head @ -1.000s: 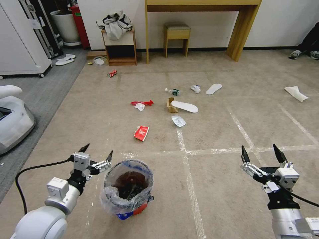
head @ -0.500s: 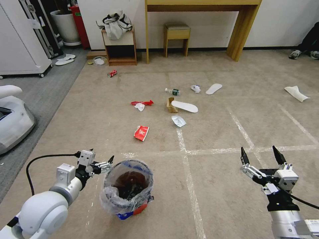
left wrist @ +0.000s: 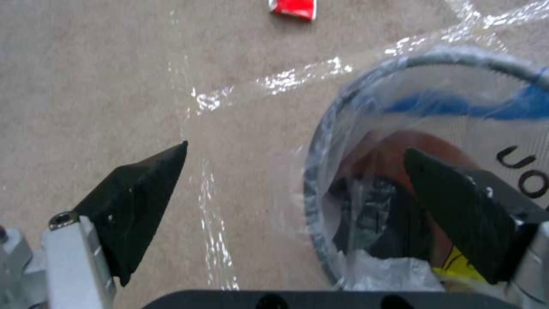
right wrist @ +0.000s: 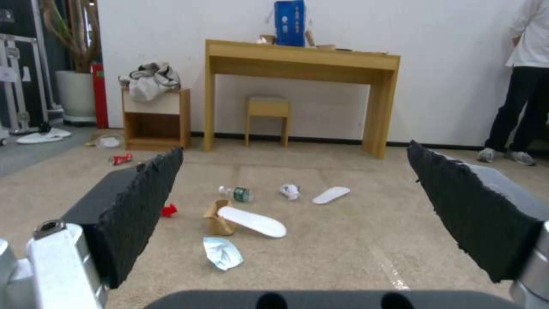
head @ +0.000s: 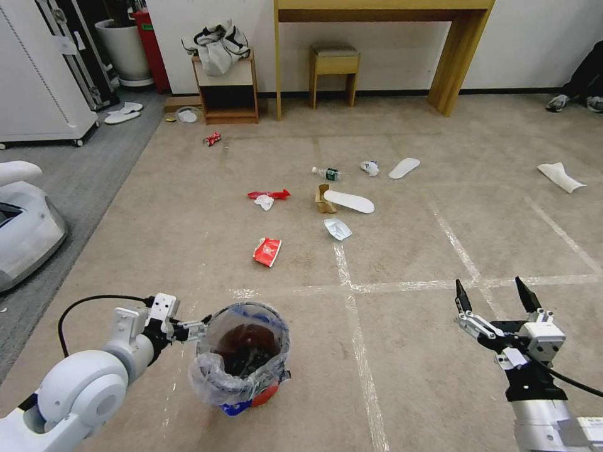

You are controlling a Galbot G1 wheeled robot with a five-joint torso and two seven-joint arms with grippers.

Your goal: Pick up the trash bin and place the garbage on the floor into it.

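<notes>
Item: trash bin (head: 246, 355), blue and red, lined with a crinkled clear bag (left wrist: 366, 107). Location: standing upright on the beige floor (head: 408, 351), near the robot, left of the white tape line.

Item: left pincer (head: 188, 328). State: wide open, holding nothing. Pose: forearm low and reaching forward, pincer straddling the bin's near-left rim; in the left wrist view one finger lies outside over the carpet, the other over the bin's mouth.

Item: right pincer (head: 496, 295). State: wide open, empty. Pose: raised above the floor on the right, well apart from the bin, fingers pointing toward the litter.

Risks, as judged:
- closing on loose bag alone, not the rim; the bin would slip on lifting.
- a sideways nudge on the rim tipping the light bin and spilling its contents.

Item: garbage, still scattered farther off: red snack wrapper (head: 267, 252), brown carton (head: 322, 199), flat white slipper (head: 349, 201), green-label bottle (head: 326, 173).
</notes>
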